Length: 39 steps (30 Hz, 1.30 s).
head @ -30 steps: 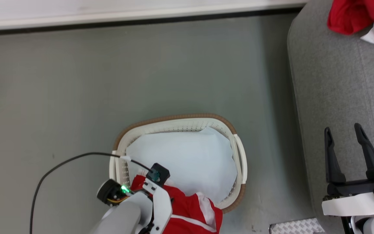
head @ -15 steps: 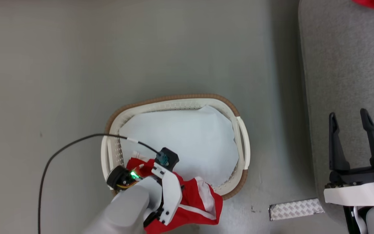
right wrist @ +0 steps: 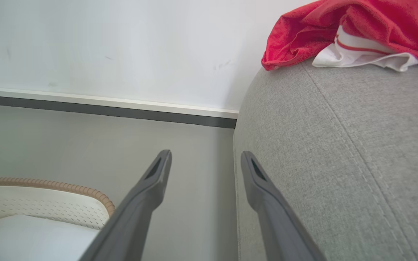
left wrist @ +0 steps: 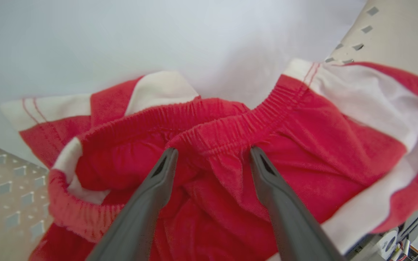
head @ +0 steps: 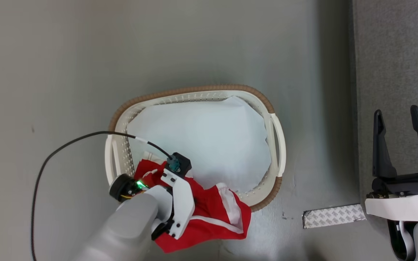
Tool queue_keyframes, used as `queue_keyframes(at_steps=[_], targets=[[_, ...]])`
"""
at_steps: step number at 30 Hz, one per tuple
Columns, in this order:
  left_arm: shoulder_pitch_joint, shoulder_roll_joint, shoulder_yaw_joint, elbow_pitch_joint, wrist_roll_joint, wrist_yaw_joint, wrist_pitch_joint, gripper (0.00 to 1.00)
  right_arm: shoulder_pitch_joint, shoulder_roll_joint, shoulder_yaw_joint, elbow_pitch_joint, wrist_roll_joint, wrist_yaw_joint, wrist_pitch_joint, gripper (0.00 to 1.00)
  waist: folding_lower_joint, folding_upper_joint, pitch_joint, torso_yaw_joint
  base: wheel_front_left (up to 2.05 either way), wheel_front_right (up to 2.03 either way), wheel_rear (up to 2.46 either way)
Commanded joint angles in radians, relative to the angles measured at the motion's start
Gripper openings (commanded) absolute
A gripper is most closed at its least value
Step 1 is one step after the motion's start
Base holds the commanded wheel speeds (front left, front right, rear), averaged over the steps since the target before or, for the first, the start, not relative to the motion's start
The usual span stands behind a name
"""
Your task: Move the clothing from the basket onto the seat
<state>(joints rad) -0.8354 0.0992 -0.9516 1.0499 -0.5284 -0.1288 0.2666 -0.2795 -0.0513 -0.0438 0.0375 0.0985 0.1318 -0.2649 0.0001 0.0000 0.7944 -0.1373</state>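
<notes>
2 grippers, both spread wide. Left gripper (left wrist: 212, 150) straddles a waistband fold of the red garment (left wrist: 303, 145) on the basket (head: 194, 90) rim. Right gripper (head: 396, 110) hangs empty at the seat (head: 397, 54) edge.

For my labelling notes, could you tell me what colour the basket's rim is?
The rim is brown; head view shows it best.

No writing is legible; the print on the floor tape (head: 334, 215) is too small.
</notes>
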Motion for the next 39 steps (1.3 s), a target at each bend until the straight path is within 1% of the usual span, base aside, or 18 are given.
queue_keyframes(at_steps=[1, 17, 18, 19, 20, 21, 22, 23, 32, 39], targets=[[-0.013, 0.008, -0.014, -0.004, -0.026, -0.001, 0.006, 1.00, -0.015, 0.001, -0.005, -0.005, 0.003, -0.002, 0.001, 1.00, -0.0001, 0.0000, 0.019, 0.001, 0.00, 0.00, 0.00], [-0.066, 0.019, -0.113, -0.011, -0.118, -0.001, 0.012, 1.00, -0.041, 0.001, -0.027, -0.025, 0.007, -0.002, 0.001, 1.00, -0.0001, 0.0000, 0.073, 0.000, 0.00, 0.00, 0.00], [-0.067, 0.019, -0.120, -0.011, -0.125, -0.002, 0.012, 0.95, -0.042, 0.001, -0.029, -0.027, 0.008, -0.002, 0.001, 1.00, -0.0001, 0.0000, 0.075, 0.000, 0.00, 0.00, 0.00], [-0.069, 0.019, -0.126, -0.011, -0.131, -0.001, 0.013, 0.77, -0.043, 0.001, -0.031, -0.028, 0.008, -0.002, 0.001, 1.00, -0.0001, 0.0000, 0.077, 0.001, 0.00, 0.00, 0.00], [-0.070, 0.019, -0.133, -0.012, -0.139, -0.001, 0.015, 0.46, -0.044, 0.001, -0.033, -0.029, 0.008, -0.002, 0.001, 1.00, -0.0001, 0.0000, 0.078, 0.001, 0.00, 0.00, 0.00], [-0.072, 0.020, -0.139, -0.014, -0.146, -0.001, 0.017, 0.34, -0.045, 0.001, -0.035, -0.029, 0.008, -0.002, 0.001, 1.00, -0.0001, 0.0000, 0.079, 0.001, 0.00, 0.00, 0.00], [-0.075, 0.021, -0.145, -0.015, -0.153, -0.001, 0.017, 0.09, -0.046, 0.001, -0.036, -0.029, 0.008, -0.002, 0.001, 1.00, -0.0001, 0.0000, 0.080, 0.001, 0.00, 0.00, 0.00], [-0.076, 0.022, -0.151, -0.017, -0.157, -0.001, 0.016, 0.00, -0.046, 0.001, -0.038, -0.029, 0.008, -0.002, 0.001, 1.00, -0.0001, 0.0000, 0.080, 0.001, 0.00, 0.00, 0.00], [-0.081, 0.023, -0.197, -0.041, -0.224, -0.002, -0.017, 0.00, -0.042, 0.001, -0.048, -0.022, -0.003, -0.002, 0.001, 1.00, -0.0001, 0.0000, 0.061, 0.008, 0.00, 0.00, 0.00], [-0.065, 0.022, -0.188, -0.074, -0.310, -0.002, -0.084, 0.00, -0.025, 0.001, -0.044, -0.003, -0.012, -0.002, 0.001, 1.00, -0.0001, 0.0000, -0.010, 0.019, 0.00, 0.00, 0.00]])
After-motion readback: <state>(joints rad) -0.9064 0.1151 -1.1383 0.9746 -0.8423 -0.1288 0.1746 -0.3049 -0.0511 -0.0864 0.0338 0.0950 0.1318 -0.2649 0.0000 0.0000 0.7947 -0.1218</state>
